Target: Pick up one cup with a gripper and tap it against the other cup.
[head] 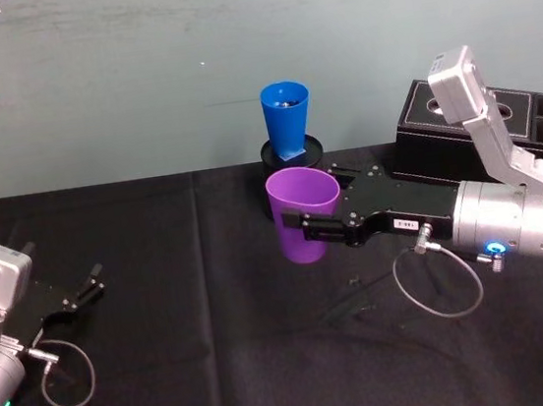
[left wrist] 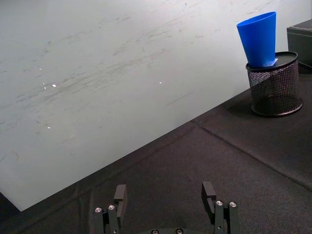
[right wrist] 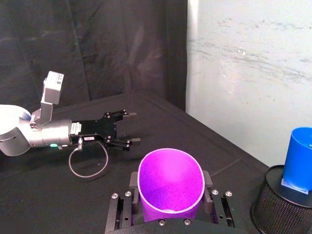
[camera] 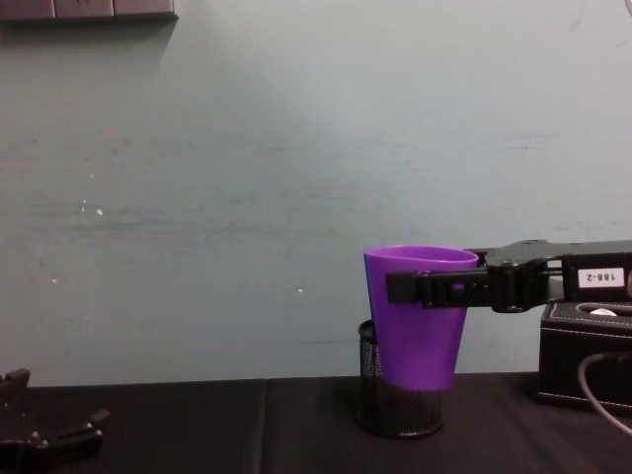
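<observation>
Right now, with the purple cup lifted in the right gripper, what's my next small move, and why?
Probably ease the right gripper forward, toward the blue cup. The purple cup is clamped and lifted, but a gap separates it from the blue cup, which stands on the mesh holder. The left gripper rests open at left.

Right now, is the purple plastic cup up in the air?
Yes, lifted: the right gripper clamps the smooth purple plastic tumbler upright, above the black tablecloth.

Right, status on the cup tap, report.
Right gripper shut on purple cup, held above table. Left gripper open, parked left. Blue cup on mesh holder, not yet touched; nothing between.
</observation>
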`<state>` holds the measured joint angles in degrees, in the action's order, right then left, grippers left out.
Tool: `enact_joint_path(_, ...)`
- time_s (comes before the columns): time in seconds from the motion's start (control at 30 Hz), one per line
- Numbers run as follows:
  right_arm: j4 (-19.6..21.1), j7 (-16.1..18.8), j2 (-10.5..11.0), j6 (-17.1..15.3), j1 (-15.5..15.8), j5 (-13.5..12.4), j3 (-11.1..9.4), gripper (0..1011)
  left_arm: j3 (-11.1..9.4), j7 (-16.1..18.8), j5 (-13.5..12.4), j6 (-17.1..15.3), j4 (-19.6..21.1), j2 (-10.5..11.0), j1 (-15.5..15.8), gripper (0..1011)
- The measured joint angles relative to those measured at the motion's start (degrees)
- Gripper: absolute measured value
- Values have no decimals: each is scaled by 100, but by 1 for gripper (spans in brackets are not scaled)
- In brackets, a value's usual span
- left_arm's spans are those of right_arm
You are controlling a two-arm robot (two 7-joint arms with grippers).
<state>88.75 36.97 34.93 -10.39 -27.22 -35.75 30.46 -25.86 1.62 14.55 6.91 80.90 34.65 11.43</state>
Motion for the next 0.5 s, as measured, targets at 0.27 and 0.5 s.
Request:
enact_joint_path(0.27,0,0,0,0,0,0,0,722,0,0,0,0,0,0,0,1000)
enact_joint_path(0.5,0,0,0,0,0,0,0,722,0,0,0,0,0,0,0,1000)
